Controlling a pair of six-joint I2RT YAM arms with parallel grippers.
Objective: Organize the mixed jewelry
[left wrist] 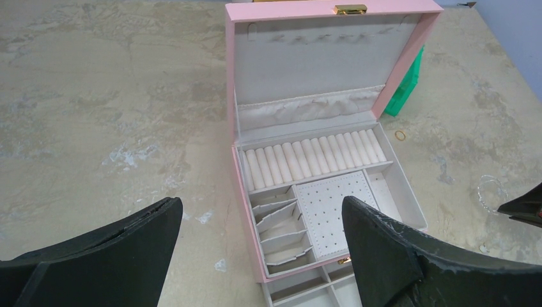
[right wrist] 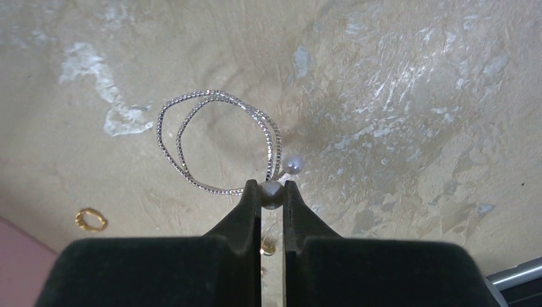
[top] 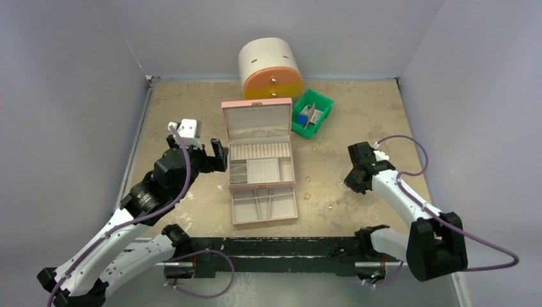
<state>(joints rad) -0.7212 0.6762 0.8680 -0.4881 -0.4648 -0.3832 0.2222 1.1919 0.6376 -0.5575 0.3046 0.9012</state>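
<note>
**Hoop pinched by its bead — lift and carry come next**

The right gripper [right wrist: 273, 192] fills the bottom of its wrist view, jaws clenched on a small pearly bead [right wrist: 271, 193] at the end of the silvery hoop [right wrist: 214, 92]. The hoop is a double loop of thin wire with a second bead [right wrist: 293, 164] just beside the gripped one. It fans out ahead of the fingertips over the counter [right wrist: 415, 96]; whether it has left the surface I cannot tell. A gold ring [right wrist: 91, 219] lies near it on the left.

From above, more rings [top: 307, 196] lie scattered on the counter between the right gripper and the pink box [top: 259, 166]. The box is open and its drawer [top: 264, 206] is pulled out. The left gripper [left wrist: 262, 249] hangs released and empty just left of the box, looking into its trays.

The step in hand looks like the pickup of the hoop. Next should come a slow lift, since only a round bead is held and it may slip. Then a carry left to the box and a release into a compartment wide enough for the loop — probably one in the drawer. The rings are not yet sorted.

No writing can be read. The box shows only a gold clasp [left wrist: 351, 9], and the things in the green bin [top: 313, 112] are too small to make out.
</note>
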